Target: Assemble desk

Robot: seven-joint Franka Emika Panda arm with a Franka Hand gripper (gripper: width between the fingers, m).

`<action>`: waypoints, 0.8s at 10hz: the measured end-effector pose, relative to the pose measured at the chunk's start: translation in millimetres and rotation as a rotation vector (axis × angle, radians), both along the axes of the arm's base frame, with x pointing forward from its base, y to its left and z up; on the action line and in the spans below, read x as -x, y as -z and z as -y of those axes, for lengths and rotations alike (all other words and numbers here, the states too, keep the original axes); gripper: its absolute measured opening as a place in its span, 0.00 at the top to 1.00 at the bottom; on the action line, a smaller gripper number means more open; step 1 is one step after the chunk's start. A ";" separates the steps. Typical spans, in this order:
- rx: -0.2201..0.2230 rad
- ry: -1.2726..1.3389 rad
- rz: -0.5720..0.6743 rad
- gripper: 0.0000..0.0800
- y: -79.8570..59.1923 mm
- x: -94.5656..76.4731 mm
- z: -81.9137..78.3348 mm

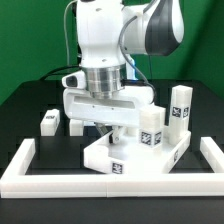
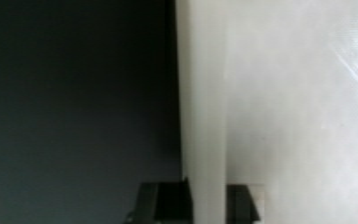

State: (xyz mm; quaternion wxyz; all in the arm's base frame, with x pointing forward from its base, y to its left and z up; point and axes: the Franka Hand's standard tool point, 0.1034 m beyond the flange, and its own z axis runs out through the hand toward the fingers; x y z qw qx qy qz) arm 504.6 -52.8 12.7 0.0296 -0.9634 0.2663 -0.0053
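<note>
Evidently you had gripper (image 1: 114, 128) clamped on tabletop (image 1: 130, 160) rim, fingers (image 2: 158, 202) straddling it, likely to brace slab toward border fence (image 1: 60, 183). Tabletop sat at gripper's 6 o'clock; lying leg (image 1: 48, 121) at 9, upright leg (image 1: 180, 105) at 3.

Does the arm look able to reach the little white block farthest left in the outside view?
Probably yes: the block lies on open table, nothing over it; the jaws must first release the tabletop.
</note>
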 end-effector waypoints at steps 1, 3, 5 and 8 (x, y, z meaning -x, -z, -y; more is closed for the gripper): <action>0.006 -0.081 -0.001 0.93 1.1 0.9 1.2; 0.023 -0.305 0.010 0.93 -0.2 -2.7 3.8; 0.037 -0.494 0.035 0.93 -5.0 -15.2 7.4; 0.053 -0.672 0.026 0.93 -2.2 -11.2 11.4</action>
